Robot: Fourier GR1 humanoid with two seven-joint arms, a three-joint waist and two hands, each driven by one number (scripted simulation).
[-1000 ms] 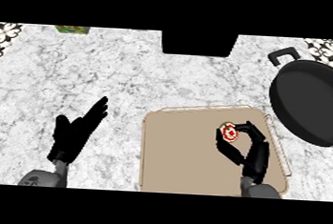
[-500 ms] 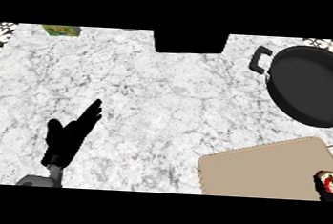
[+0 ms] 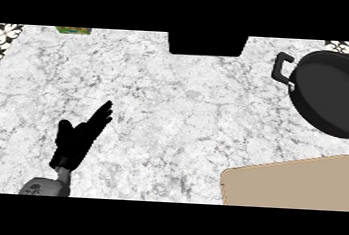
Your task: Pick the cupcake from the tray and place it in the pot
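Not done yet, by the look of it. Nothing to see inside the pot (image 3: pixel 332 95), only its dark flat floor. No sign of the cupcake anywhere: not on the showing part of the tray (image 3: pixel 299 185), not on the counter (image 3: pixel 178 109), not in the pot. Could be out past the right edge, but cannot tell. No sign of the right hand either, so cannot tell if open, shut or holding something. Still to do, going by this: getting the cupcake over to the pot and setting it down inside.

Down at the near left, the left hand (image 3: pixel 80 137), resting wide open with fingers straight and pointing away and a bit to the right, thumb out to the side, holding nothing. Black and smooth, on a grey arm.

Now for shapes and feel. At the far right, the pot: round, wide and low, black all over, a little shiny at the rim, with a small loop handle (image 3: pixel 282 70) on its left side. Cut off by the right edge. At the near right, the tray: flat, tan, plain, with a rounded corner, partly out of sight. Close to the pot, with bare counter between. The counter itself: white and grey stone with cloudy marks, hard and smooth looking. At the far edge in the middle, a plain black block (image 3: pixel 208 43). At the far left, a small green thing (image 3: pixel 73 30), too small to name.
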